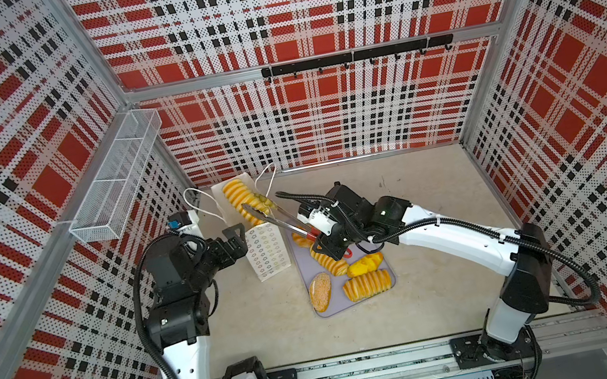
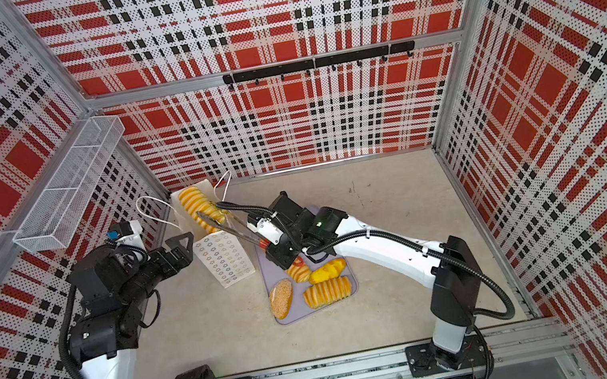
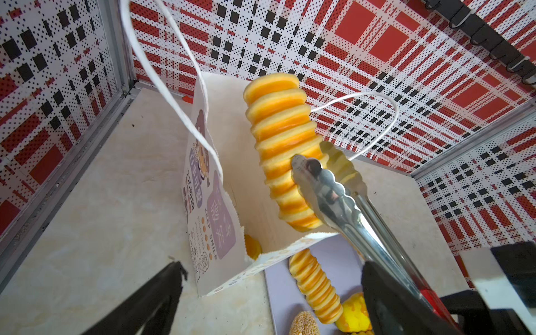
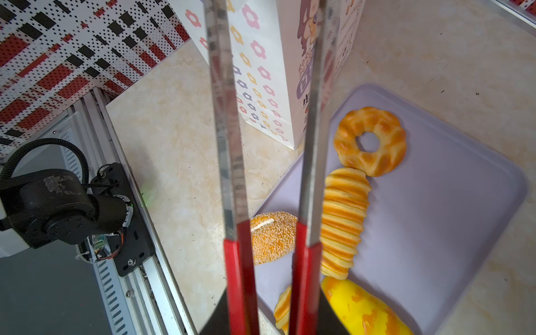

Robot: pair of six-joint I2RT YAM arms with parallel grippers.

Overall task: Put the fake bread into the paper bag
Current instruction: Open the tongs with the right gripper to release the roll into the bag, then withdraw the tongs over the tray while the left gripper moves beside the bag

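Item: tall white paper bag (image 1: 267,253), upright on the beige table (image 1: 438,175), coloured rings on its narrow side. We read "KEEP SMILE" (image 3: 210,232) on a wide face in the left wrist view only; other lettering there is illegible to us. That view alone also shows a yellow bread (image 3: 252,246) low inside the bag.

Item: long ridged golden loaf (image 1: 239,199), at the bag's open mouth, long axis steep, lower end at the rim, upper end leaning toward the back wall. Metal red-handled tongs (image 1: 277,220) bracket it.

Right end effector (image 1: 320,243): clamped on the tongs' red handles. Left end effector (image 1: 238,239): spread wide, holding nothing, just beside the bag.

Item: lilac tray (image 1: 390,270) with more bread. We find the ring bread (image 4: 369,142) whole only in the right wrist view; the top views hide most of it under the arm.
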